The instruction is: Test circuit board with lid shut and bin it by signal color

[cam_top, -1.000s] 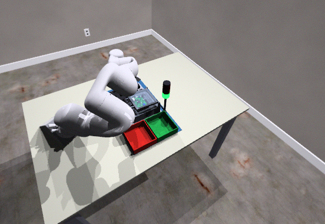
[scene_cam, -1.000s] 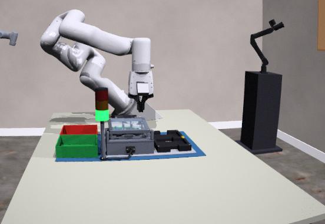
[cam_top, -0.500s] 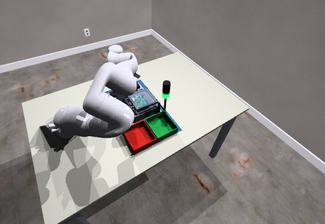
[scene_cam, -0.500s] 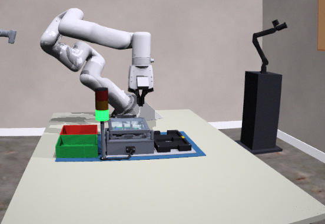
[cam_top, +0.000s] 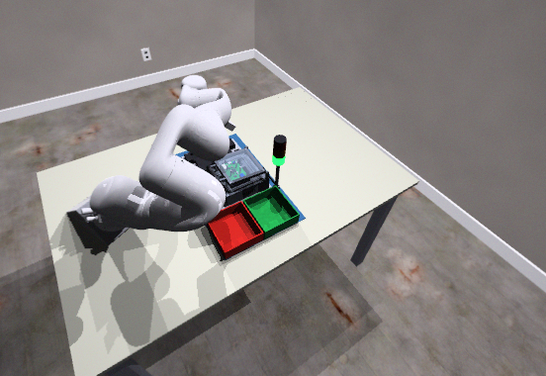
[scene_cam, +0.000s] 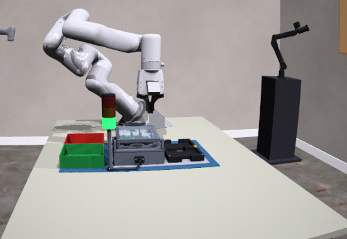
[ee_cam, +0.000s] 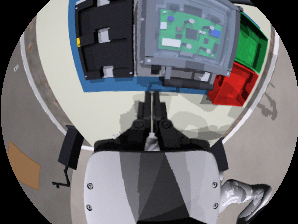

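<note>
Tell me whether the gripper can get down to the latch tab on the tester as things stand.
Probably yes. The gripper hangs shut and empty above the tester, behind its closed lid, with nothing between them. The tab itself is too small to make out here.

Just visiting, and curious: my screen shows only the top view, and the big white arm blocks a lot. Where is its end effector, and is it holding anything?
Observer: The exterior view shows the end effector hanging above the tester, fingers shut, holding nothing.
Operator: Is anything else hidden behind the arm?
Observer: Yes, a black tray sits right beside the tester on the blue mat. No board lies in either of its pockets.
</note>
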Controlling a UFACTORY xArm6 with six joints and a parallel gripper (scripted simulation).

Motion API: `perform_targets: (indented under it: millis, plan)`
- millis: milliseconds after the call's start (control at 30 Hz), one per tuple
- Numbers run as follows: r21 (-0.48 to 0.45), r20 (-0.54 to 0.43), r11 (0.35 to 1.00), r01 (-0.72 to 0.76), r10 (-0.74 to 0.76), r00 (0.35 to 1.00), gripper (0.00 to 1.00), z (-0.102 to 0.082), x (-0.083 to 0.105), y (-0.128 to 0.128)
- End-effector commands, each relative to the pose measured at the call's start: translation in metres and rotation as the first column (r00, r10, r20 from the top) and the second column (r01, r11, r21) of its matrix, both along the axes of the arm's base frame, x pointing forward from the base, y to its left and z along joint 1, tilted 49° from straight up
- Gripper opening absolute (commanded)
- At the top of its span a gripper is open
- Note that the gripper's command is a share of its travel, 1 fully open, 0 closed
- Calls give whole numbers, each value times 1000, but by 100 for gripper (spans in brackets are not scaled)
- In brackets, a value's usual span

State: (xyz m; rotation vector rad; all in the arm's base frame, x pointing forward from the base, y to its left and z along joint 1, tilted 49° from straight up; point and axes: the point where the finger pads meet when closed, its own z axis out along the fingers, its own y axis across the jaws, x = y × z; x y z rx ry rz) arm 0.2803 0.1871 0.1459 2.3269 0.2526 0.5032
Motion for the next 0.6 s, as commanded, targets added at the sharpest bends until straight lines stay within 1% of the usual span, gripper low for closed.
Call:
perform_targets:
  millis: [0, 167, 367, 433, 567]
  plan:
    - [-24, -40, 999, -45, 44, 998, 0, 1, 0, 1]
    - [-69, -119, 989, -127, 119, 986, 0, 1, 0, 1]
    - [-118, -226, 964, -239, 208, 952, 0, 1, 0, 1]
    - [-118, -226, 964, -239, 208, 952, 0, 1, 0, 1]
    - [-148, -316, 931, -332, 274, 908, 0, 1, 0, 1]
